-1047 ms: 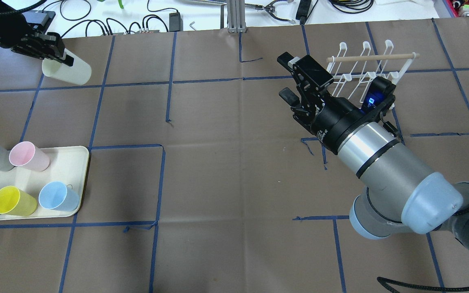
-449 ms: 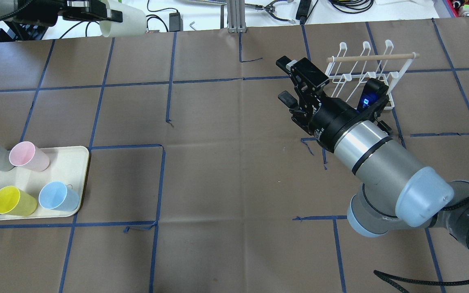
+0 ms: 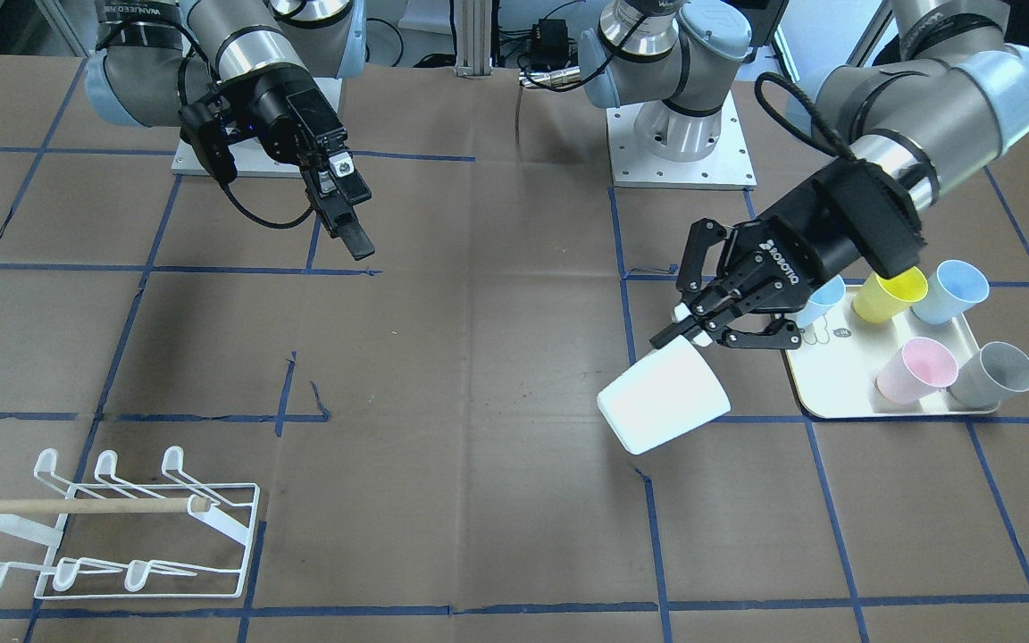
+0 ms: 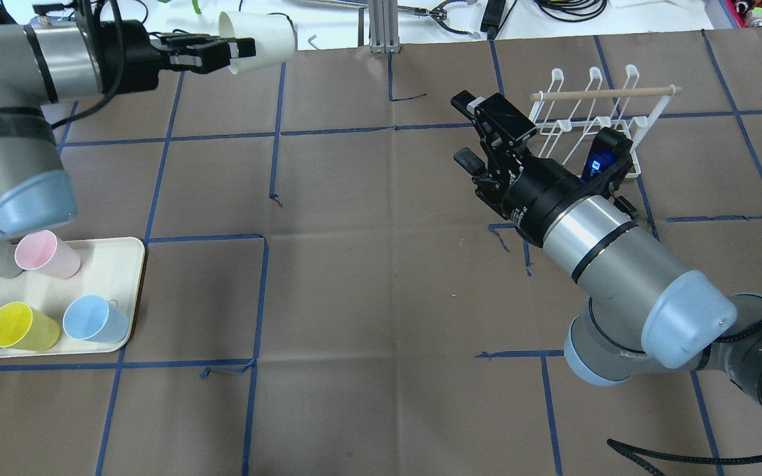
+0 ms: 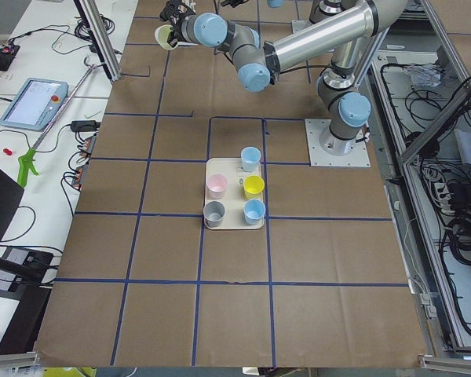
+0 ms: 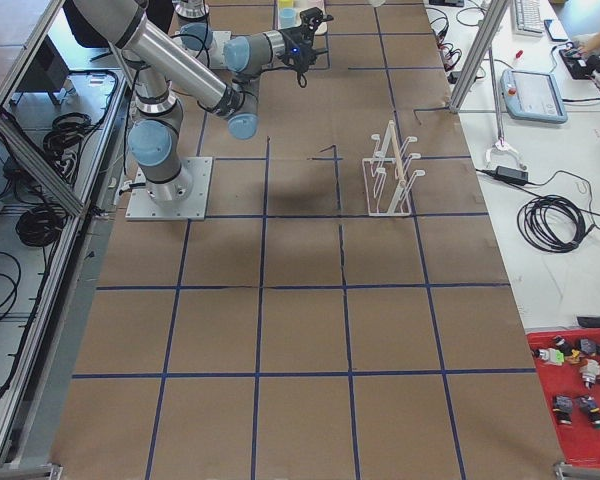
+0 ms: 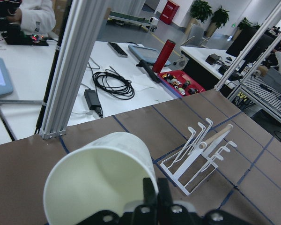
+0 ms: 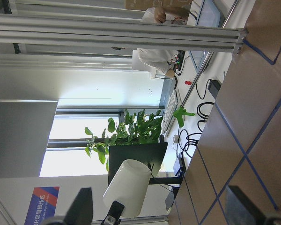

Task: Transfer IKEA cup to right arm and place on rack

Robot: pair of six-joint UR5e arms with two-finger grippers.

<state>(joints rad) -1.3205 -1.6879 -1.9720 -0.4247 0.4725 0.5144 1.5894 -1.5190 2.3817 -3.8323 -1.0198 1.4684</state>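
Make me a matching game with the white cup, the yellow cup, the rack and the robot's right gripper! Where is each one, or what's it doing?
Things:
1. white cup
2. yellow cup
3. rack
4. right gripper

Places or states:
A. on the cream tray
B. open, holding nothing
C. held in the air by the left gripper
D. on the table, no cups on it

Pairs: 1-C, 2-A, 3-D, 4-B.

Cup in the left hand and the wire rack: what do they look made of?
Cup: likely plastic, matte off-white; thin even wall, opaque, no glaze shine. Rack: probably coated metal wire, white; thin bent loops. Its dowel: bare pale wood, by colour; grain not visible.
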